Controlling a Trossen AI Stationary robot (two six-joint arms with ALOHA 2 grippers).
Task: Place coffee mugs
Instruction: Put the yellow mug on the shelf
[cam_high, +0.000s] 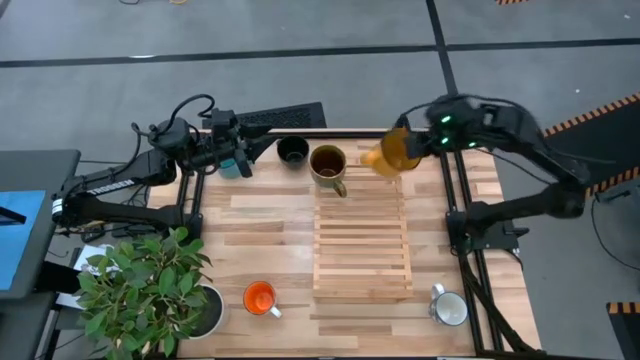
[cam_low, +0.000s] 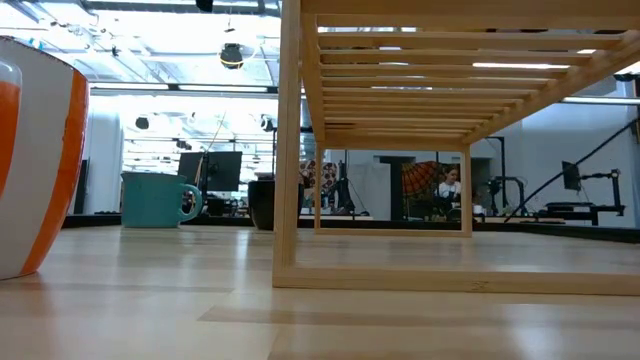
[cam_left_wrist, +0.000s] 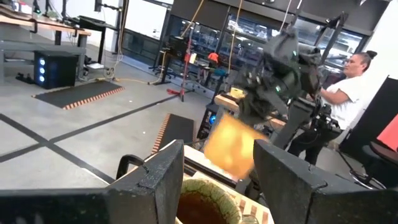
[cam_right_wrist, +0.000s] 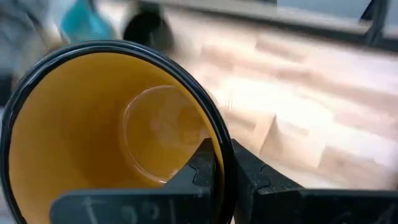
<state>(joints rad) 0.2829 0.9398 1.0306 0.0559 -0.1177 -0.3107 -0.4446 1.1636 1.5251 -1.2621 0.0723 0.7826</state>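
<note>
My right gripper (cam_high: 402, 150) is shut on the mustard-yellow mug (cam_high: 388, 157), which it holds in the air over the far right corner of the wooden slatted rack (cam_high: 362, 240). The brown mug (cam_high: 328, 165) stands on the rack's far end. The black mug (cam_high: 292, 150) and the teal mug (cam_high: 230, 165) stand on the table to its left. My left gripper (cam_high: 240, 155) hovers open by the teal mug; whether it touches it does not show. The orange mug (cam_high: 260, 298) and the silvery mug (cam_high: 450, 308) stand near the table's near edge. My right gripper (cam_right_wrist: 224, 165) pinches the yellow mug's wall at the rim (cam_right_wrist: 214, 134), one finger inside the mug and one outside. The mug is lifted clear and tilted, with its opening turned toward the wrist camera.
A potted plant (cam_high: 150, 285) fills the near left corner. A keyboard (cam_high: 285, 118) lies beyond the far edge. The rack's slats (cam_high: 362, 250) are bare from the middle to the near end. A person (cam_left_wrist: 348, 87) sits in the room behind the right arm.
</note>
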